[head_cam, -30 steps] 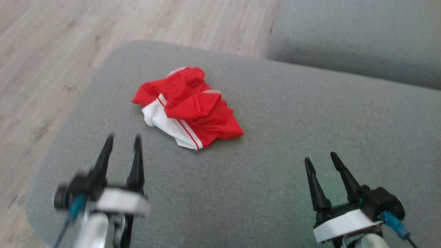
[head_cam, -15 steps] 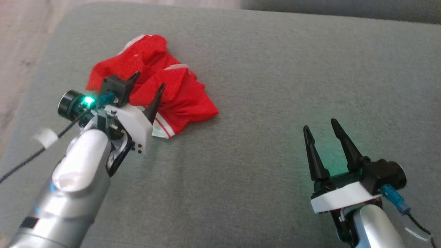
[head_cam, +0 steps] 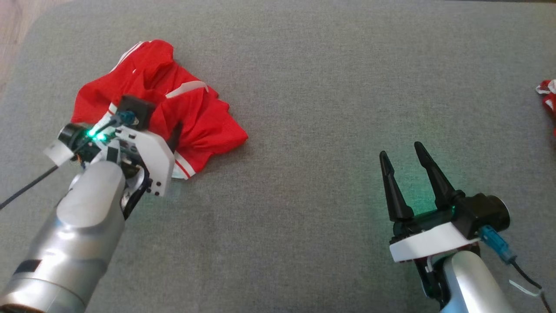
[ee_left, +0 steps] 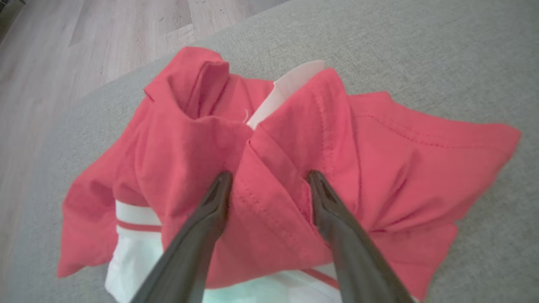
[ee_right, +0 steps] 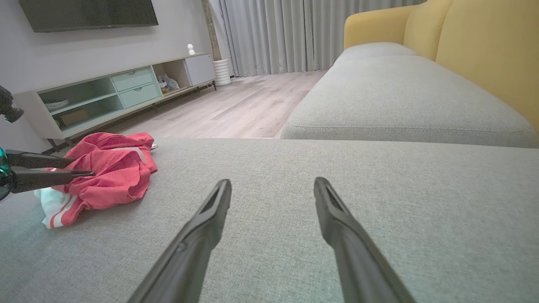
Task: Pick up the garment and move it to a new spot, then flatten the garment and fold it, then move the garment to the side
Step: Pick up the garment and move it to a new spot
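1. The garment (head_cam: 152, 100) lies crumpled at the upper left of the head frame, on the grey cushion (head_cam: 330, 87). It needs lifting before any flattening.
2. My left hand (ee_left: 268, 176) is spread wide. Its 2 fingers straddle a raised red fold in the middle of the wrist frame, and the tips seem to touch the cloth. Nothing is pinched yet.
3. My right hand (head_cam: 400, 150) hovers at the lower right over bare cushion, wide open and empty, well apart from the garment. I judge it free for spreading later.

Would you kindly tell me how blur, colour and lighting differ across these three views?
Head view: sharp, green glow on the cushion by the right end effector. Left wrist view: garment washed out to pink. Right wrist view: evenly lit, fingers soft.
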`<state>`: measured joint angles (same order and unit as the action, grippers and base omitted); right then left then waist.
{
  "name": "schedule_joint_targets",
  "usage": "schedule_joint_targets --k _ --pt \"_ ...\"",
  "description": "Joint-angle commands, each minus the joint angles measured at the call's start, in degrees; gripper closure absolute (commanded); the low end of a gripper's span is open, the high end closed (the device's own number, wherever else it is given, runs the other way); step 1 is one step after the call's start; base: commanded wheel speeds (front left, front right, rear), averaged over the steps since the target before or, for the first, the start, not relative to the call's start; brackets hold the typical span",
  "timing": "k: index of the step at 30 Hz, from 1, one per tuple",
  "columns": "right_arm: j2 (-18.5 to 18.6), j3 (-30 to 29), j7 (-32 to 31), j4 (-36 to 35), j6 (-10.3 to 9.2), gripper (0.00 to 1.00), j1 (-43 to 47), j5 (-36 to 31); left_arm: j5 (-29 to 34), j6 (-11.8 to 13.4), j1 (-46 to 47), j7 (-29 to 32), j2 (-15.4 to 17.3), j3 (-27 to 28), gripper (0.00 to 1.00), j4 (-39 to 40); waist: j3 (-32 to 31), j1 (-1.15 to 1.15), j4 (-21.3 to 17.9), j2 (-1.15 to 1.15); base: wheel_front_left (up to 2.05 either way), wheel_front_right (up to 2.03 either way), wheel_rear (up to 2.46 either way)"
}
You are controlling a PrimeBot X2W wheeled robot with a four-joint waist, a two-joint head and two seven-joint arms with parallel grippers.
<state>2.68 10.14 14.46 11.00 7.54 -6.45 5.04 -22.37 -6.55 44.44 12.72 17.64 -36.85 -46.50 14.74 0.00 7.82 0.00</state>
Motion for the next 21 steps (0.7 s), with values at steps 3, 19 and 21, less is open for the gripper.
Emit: schedule_joint_targets --k 3,19,21 --pt "0.2 1.1 0.5 -1.4 -0.05 0.0 -1.1 0.2 -0.6 -0.3 2.9 -0.8 1.9 0.9 1.0 0.0 -0.6 0.0 0.0 0.0 0.0 0.0 0.0" --pt "0.2 2.2 0.5 -0.2 -0.05 0.0 1.5 2.2 4.3 4.8 9.0 -25.1 5.1 2.1 1.0 12.2 -10.0 0.0 -2.7 0.0 0.0 0.0 0.0" --pt "0.2 2.3 0.5 -0.2 -0.05 0.0 1.8 2.6 4.3 5.3 9.5 -25.0 5.7 2.4 1.0 14.3 -10.5 0.0 -3.5 0.0 0.0 0.0 0.0"
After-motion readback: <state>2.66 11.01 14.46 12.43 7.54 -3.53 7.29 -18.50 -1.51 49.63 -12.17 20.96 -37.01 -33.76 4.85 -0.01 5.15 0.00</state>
